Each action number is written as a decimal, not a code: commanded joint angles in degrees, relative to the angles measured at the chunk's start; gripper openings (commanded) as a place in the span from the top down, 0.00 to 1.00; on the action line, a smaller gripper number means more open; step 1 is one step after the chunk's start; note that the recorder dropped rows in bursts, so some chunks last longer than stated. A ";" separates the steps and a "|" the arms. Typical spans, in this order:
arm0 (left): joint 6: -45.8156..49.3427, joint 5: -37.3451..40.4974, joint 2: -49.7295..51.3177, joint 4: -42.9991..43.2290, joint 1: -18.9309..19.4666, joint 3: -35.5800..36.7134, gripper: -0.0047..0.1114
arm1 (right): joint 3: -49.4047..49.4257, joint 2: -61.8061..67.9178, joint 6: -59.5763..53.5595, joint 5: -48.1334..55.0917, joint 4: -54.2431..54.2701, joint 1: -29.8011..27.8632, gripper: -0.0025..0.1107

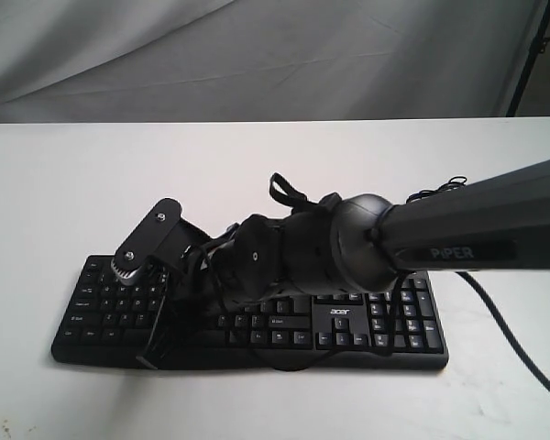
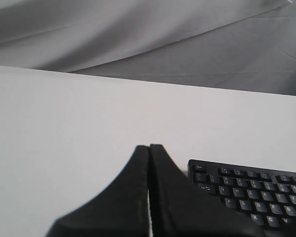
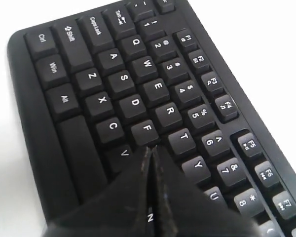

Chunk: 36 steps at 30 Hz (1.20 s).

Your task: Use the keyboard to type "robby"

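Note:
The black keyboard (image 1: 385,335) with a white "acer" logo lies along the near side of the white table (image 1: 257,165). My right arm reaches across it from the right, and the right gripper (image 1: 152,350) hangs over its left half. In the right wrist view the right gripper (image 3: 150,148) is shut and empty. Its tips sit low over the keyboard (image 3: 133,103) between the F, V and T keys, hiding the keys under them. I cannot tell whether they touch. The left gripper (image 2: 149,147) is shut and empty above bare table, beside the Esc corner of the keyboard (image 2: 246,190). It does not show in the exterior view.
A grey cloth backdrop (image 1: 257,55) hangs behind the table. A black cable (image 1: 513,339) runs off to the right of the keyboard. A dark stand leg (image 1: 532,64) is at the far right corner.

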 commanded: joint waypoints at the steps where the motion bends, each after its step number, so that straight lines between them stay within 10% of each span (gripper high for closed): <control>1: -0.23 -0.14 -0.23 -0.54 -0.20 0.28 0.96 | 0.39 0.20 0.07 0.15 -0.31 -0.22 0.98; 36: -0.23 -0.14 -0.23 -0.54 -0.20 0.28 0.96 | -0.16 -2.79 1.03 -1.90 -1.79 -4.44 0.98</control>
